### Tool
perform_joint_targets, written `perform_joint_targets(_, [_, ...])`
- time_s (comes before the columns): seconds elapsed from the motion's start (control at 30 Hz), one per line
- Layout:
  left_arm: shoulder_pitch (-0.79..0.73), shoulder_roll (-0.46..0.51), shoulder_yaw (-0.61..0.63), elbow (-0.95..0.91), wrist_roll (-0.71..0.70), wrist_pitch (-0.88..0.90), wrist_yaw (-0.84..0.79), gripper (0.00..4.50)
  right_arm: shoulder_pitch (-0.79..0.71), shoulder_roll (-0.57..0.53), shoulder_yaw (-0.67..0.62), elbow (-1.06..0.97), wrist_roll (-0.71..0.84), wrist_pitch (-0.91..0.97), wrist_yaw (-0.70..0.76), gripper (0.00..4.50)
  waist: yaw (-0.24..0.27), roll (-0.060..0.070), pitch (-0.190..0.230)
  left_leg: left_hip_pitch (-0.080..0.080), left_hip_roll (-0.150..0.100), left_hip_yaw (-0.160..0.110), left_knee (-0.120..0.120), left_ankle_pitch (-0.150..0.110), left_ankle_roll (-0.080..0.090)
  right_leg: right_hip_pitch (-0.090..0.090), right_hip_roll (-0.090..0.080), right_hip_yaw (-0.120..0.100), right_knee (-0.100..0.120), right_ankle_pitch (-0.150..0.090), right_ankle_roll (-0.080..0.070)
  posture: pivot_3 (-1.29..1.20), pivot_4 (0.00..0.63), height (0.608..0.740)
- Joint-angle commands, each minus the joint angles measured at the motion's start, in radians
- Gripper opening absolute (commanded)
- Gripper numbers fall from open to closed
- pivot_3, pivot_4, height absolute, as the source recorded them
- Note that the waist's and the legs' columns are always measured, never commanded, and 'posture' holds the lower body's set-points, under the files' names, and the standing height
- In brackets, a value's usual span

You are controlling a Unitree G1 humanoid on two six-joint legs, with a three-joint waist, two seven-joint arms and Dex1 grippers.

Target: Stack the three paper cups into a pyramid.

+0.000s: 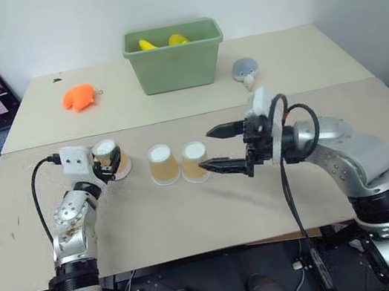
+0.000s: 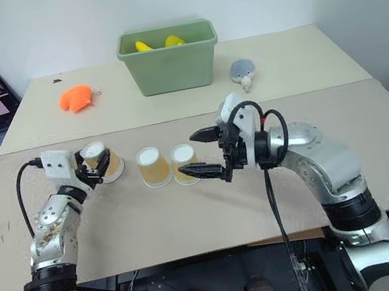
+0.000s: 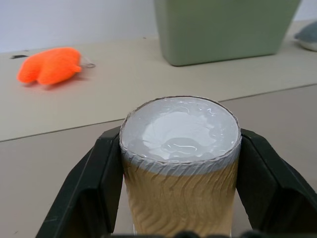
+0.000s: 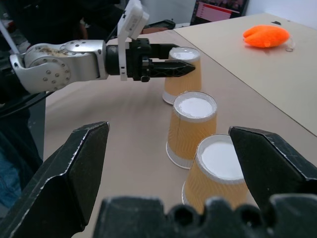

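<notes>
I see three upside-down paper cups in a row on the desk [image 1: 191, 214]. My left hand [image 1: 109, 163] grips the leftmost cup [image 1: 112, 158]. The middle cup [image 1: 163, 164] and right cup [image 1: 195, 161] stand side by side. My right hand [image 1: 223, 149] is wide open just beside the right cup.

An upside-down paper cup [image 3: 181, 168] stands on the tan table [image 3: 59, 163], its white base facing up and its ribbed tan-orange wall below. The left gripper [image 3: 178, 198] is clamped on it, one black finger [image 3: 91, 183] pressed against each side of the cup just under the white band. Beyond the cup, a green bin [image 3: 223, 27] sits on the far part of the table, well apart from it. An orange plush toy [image 3: 49, 65] lies beside the bin, off to one side. A grey object [image 3: 308, 35] peeks in at the bin's other side.
</notes>
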Motion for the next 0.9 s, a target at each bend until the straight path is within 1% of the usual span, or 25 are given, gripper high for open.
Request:
perform_joint_targets(0.03, [-0.078,0.102,0.003,-0.077,-0.069,0.059,-0.154,3.04,-0.049,-0.017,-0.006,0.06,-0.022,-0.078,0.055,4.5,0.001,0.0,0.0,0.0,0.0,0.0,0.0,0.0,0.0,0.0,0.0,0.0,-0.001,0.0,0.0,0.0,0.15,0.732])
perform_joint_targets(0.1, [-0.116,0.148,0.0,-0.089,-0.105,0.112,-0.223,3.04,-0.059,-0.015,-0.004,0.081,-0.028,-0.096,0.068,4.5,0.001,-0.001,0.001,-0.001,0.0,0.0,0.0,0.0,0.0,0.0,0.0,-0.001,-0.001,0.0,0.0,0.0,0.15,0.732])
perform_joint_targets(0.17, [-0.178,0.212,-0.012,-0.122,-0.193,0.218,-0.357,3.04,-0.064,-0.009,-0.002,0.097,-0.037,-0.112,0.076,4.5,0.002,-0.001,0.001,-0.002,0.0,0.0,0.0,0.0,0.0,-0.001,0.0,-0.001,-0.002,0.0,0.0,0.0,0.15,0.732])
perform_joint_targets(0.23, [-0.25,0.252,-0.01,-0.128,-0.277,0.308,-0.457,3.04,-0.064,-0.004,-0.002,0.107,-0.045,-0.126,0.079,4.5,0.002,-0.002,0.001,-0.002,0.0,-0.001,0.0,0.0,0.0,-0.001,0.0,-0.001,-0.001,0.0,0.0,0.0,0.15,0.732])
perform_joint_targets(0.3, [-0.329,0.275,-0.014,-0.097,-0.334,0.372,-0.544,3.04,-0.062,0.004,0.0,0.114,-0.055,-0.14,0.075,4.5,0.002,-0.002,0.002,-0.002,0.0,-0.001,0.0,0.0,0.0,-0.001,0.0,-0.002,-0.002,0.0,0.0,0.0,0.15,0.732])
perform_joint_targets(0.37, [-0.394,0.284,-0.033,-0.065,-0.359,0.409,-0.617,3.04,-0.056,0.011,0.001,0.116,-0.064,-0.15,0.067,4.5,0.001,-0.002,0.002,-0.002,0.0,-0.001,0.0,0.0,0.0,-0.001,0.0,-0.002,-0.001,0.0,0.0,0.0,0.15,0.732])
perform_joint_targets(0.47, [-0.473,0.266,-0.073,0.008,-0.339,0.4,-0.686,3.04,-0.044,0.022,-0.001,0.109,-0.074,-0.158,0.053,4.5,0.0,-0.002,0.002,-0.002,0.0,-0.001,0.0,0.0,0.0,0.0,0.0,-0.002,-0.001,0.0,0.0,0.0,0.15,0.732])
perform_joint_targets(0.63, [-0.531,0.235,-0.155,0.134,-0.289,0.377,-0.804,3.04,-0.019,0.031,-0.009,0.091,-0.088,-0.16,0.016,4.5,-0.002,-0.002,0.002,-0.002,0.0,-0.001,0.0,0.0,0.0,-0.001,0.001,-0.002,0.0,0.0,0.0,0.0,0.15,0.732])
perform_joint_targets(0.77, [-0.566,0.207,-0.201,0.248,-0.223,0.311,-0.854,3.04,0.001,0.028,-0.019,0.072,-0.084,-0.153,-0.002,4.5,0.0,-0.002,0.002,-0.002,0.0,-0.001,0.0,0.0,0.0,-0.001,0.0,-0.002,0.0,0.0,0.0,0.0,0.15,0.732])
perform_joint_targets(0.9, [-0.607,0.174,-0.22,0.335,-0.179,0.253,-0.889,3.04,0.017,0.024,-0.027,0.052,-0.078,-0.144,-0.018,4.5,0.001,-0.003,0.002,-0.003,0.0,-0.001,0.0,0.0,0.0,-0.001,0.0,-0.002,0.0,0.0,0.0,0.0,0.15,0.732])
